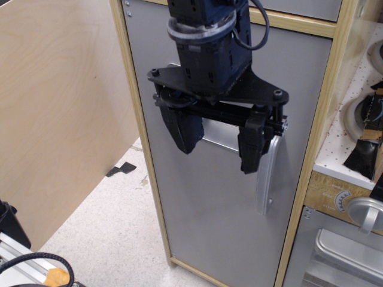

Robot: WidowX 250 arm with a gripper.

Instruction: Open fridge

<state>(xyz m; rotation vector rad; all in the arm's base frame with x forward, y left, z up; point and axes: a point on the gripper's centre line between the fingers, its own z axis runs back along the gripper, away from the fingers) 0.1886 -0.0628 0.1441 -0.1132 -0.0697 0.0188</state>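
The fridge is a tall cabinet with a light wood frame and a flat grey door, and the door looks shut, flush with the frame. Its silver vertical handle runs down the door's right side. The recessed dispenser panel is mostly hidden behind the gripper. My black gripper hangs in front of the door with its jaws wide open. The right finger is just left of the handle's top; I cannot tell whether it touches. The left finger is over the door's left part. Nothing is held.
A light plywood wall stands to the left. At right are a speckled white counter with stove burners, and below it the silver oven door with a round knob. A black cable loops over a silver rail at bottom left.
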